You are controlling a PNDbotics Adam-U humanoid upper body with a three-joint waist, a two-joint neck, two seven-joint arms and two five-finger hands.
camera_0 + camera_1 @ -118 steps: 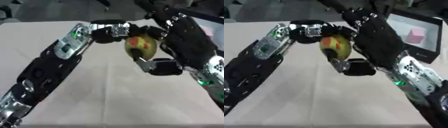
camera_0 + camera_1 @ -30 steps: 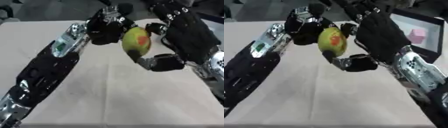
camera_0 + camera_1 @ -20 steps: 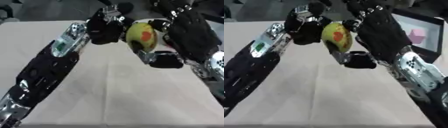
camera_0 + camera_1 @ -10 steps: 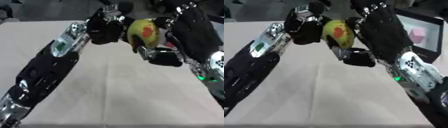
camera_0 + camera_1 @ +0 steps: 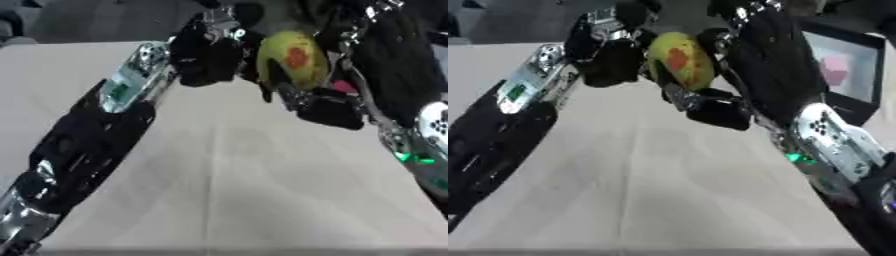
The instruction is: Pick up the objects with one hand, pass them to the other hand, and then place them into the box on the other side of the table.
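Observation:
A yellow-green fruit with a red patch (image 5: 293, 57) hangs above the far middle of the table. My right hand (image 5: 385, 60) comes in from the right and is shut on it: the fingers wrap its right side and the thumb (image 5: 325, 106) curls under it. My left hand (image 5: 208, 56) sits just left of the fruit as a dark lump at the end of the left arm, which runs up from the lower left corner. Whether it touches the fruit is unclear. A dark-rimmed box (image 5: 868, 107) stands at the right edge.
A pink object (image 5: 834, 67) lies inside the box. The beige table (image 5: 245, 200) stretches below both arms. The left forearm (image 5: 96, 135) lies across the left half and the right forearm (image 5: 833, 145) across the right side.
Both hands enclosed the fruit 5.9 s ago. In the last second the right hand has carried it up and to the right, away from the left hand, which has stayed put.

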